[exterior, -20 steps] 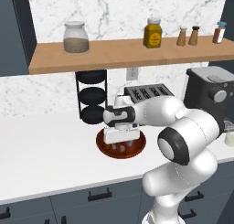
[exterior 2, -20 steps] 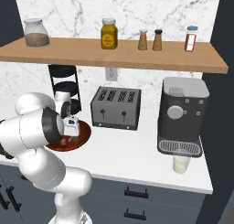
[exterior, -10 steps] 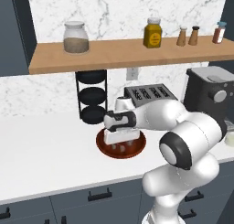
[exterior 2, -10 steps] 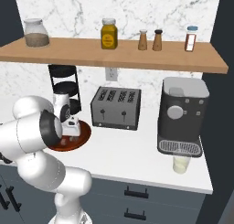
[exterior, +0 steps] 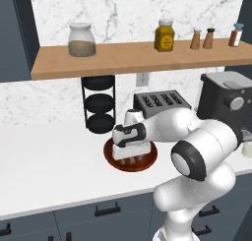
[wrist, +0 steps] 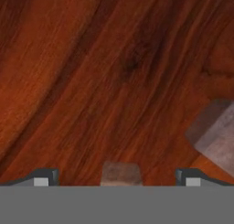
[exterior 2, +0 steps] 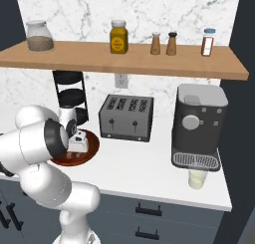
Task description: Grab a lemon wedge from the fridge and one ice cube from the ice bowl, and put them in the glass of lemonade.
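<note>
The reddish-brown ice bowl [exterior: 150, 159] [exterior 2: 93, 144] sits on the counter in front of the black rack. My gripper [exterior: 131, 158] [exterior 2: 76, 151] points down into it, open. In the hand view the bowl's wooden floor [wrist: 114, 81] is very close. A pale grey ice cube [wrist: 120, 173] lies midway between the two fingertips [wrist: 42, 178], and the gripper [wrist: 117, 180] touches nothing. A second ice cube [wrist: 215, 136] lies off to the right. The glass of lemonade [exterior 2: 197, 178] [exterior: 247, 147] stands in front of the coffee machine. The fridge and lemon wedge are out of view.
A grey toaster [exterior: 160, 103] [exterior 2: 125, 117] stands just behind and right of the bowl. The black three-tier rack [exterior: 99, 105] [exterior 2: 69, 96] is behind it. The coffee machine [exterior 2: 199, 126] is at the far right. A wooden shelf [exterior: 128, 55] with jars hangs overhead.
The hand has sunk lower into the ice bowl. Its jaws stay wide apart.
</note>
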You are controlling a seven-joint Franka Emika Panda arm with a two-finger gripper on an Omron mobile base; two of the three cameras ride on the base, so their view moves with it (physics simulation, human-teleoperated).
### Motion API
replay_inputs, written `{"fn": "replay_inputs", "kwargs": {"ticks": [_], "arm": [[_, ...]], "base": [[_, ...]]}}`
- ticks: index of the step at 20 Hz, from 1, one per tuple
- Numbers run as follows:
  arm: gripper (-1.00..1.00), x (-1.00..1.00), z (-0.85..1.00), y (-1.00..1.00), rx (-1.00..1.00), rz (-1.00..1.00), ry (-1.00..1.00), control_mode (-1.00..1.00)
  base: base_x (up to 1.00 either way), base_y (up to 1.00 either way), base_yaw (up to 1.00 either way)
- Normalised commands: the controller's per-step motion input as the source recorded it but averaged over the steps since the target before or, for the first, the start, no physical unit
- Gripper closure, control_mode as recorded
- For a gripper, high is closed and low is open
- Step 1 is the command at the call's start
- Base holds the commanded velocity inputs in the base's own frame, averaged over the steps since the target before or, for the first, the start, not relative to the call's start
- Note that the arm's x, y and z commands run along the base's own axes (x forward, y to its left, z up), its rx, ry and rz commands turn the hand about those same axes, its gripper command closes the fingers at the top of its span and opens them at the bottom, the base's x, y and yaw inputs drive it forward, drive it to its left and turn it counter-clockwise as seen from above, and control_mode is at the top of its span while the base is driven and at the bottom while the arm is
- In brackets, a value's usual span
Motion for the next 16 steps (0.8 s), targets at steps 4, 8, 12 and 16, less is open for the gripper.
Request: {"fn": "replay_inputs", "kwargs": {"ticks": [4,8,12,16], "arm": [[-1.00,0.00,-0.16,0.00,0.00,0.00,0.00,-1.00],[-1.00,-0.06,-0.01,0.00,0.00,0.00,-0.02,-1.00],[-1.00,-0.19,0.00,0.00,0.00,0.00,-0.07,-1.00],[-1.00,-0.04,0.00,0.00,0.00,0.00,-0.03,-1.00]], "base": [[0.00,0.00,0.00],[0.00,0.00,0.00],[0.00,0.00,0.00],[0.00,0.00,0.00]]}}
